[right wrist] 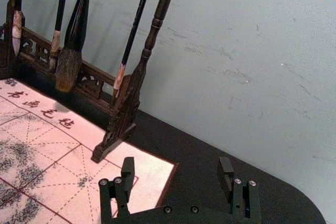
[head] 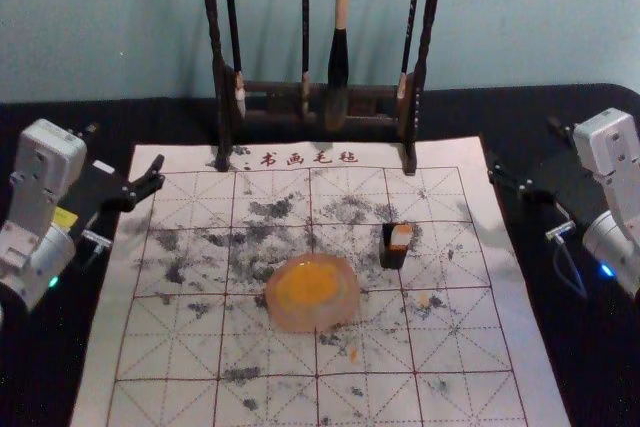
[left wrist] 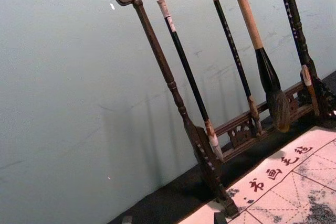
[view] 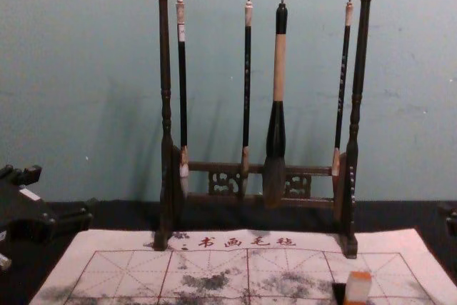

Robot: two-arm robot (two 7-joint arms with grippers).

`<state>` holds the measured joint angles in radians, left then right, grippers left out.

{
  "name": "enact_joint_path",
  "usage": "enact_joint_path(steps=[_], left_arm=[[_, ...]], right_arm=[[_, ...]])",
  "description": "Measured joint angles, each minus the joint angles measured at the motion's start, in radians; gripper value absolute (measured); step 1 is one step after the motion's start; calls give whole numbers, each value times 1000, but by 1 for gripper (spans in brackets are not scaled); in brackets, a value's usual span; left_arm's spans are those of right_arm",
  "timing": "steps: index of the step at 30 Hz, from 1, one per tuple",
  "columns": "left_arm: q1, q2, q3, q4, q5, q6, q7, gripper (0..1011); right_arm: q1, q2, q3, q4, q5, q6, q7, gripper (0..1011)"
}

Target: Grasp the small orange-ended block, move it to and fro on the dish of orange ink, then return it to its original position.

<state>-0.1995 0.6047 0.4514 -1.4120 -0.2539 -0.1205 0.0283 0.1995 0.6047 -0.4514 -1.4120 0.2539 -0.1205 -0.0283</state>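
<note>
Four long brushes [head: 338, 57] hang from dark carved wooden rack [head: 219, 77] at 12 o'clock, blue-green wall [head: 120, 27] behind. Ink-stained white mat [head: 170, 347], red grid, on black table surface [head: 590, 377]. Small white block [head: 402, 235], orange at end, touching small black piece [head: 392, 259], at 2 o'clock from round pinkish dish [head: 276, 305] of orange ink [head: 310, 283]. Left gripper [head: 125, 146] at dish's 10 o'clock, right gripper [head: 522, 144] at 2, farther out than block. Both spread wide, empty.
</note>
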Motion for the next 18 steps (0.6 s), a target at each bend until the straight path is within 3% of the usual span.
enact_joint_path(steps=[13, 18], left_arm=[[0, 0, 0, 0, 0, 0, 0, 1001], [0, 0, 0, 0, 0, 0, 0, 1001]], right_arm=[[0, 0, 0, 0, 0, 0, 0, 1003], [-7, 4, 5, -13, 10, -4, 50, 1003]])
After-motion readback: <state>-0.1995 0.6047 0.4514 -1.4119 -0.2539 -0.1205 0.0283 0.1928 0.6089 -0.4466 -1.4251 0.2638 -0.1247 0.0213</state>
